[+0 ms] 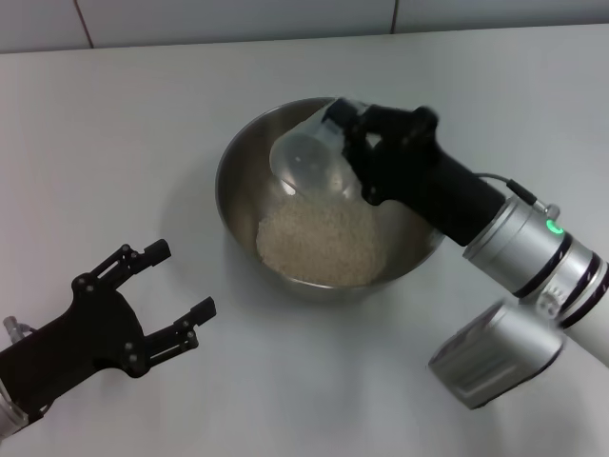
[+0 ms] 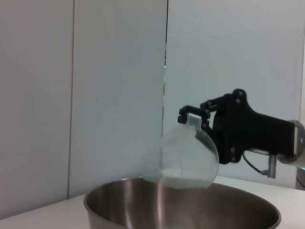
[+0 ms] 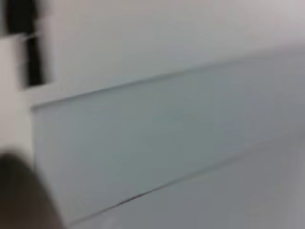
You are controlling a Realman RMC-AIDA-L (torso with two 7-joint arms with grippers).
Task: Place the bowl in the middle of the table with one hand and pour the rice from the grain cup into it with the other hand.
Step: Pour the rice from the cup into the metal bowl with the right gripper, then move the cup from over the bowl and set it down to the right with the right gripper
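- Plain white table, matte and flat, backed by a pale tiled wall with dark grout lines.
- Stainless-steel bowl near the table's middle, holding a pale heap of rice.
- Right gripper clamped on the clear grain cup, tipped mouth-down over the bowl.
- Left gripper spread wide, holding nothing, low beside the bowl.
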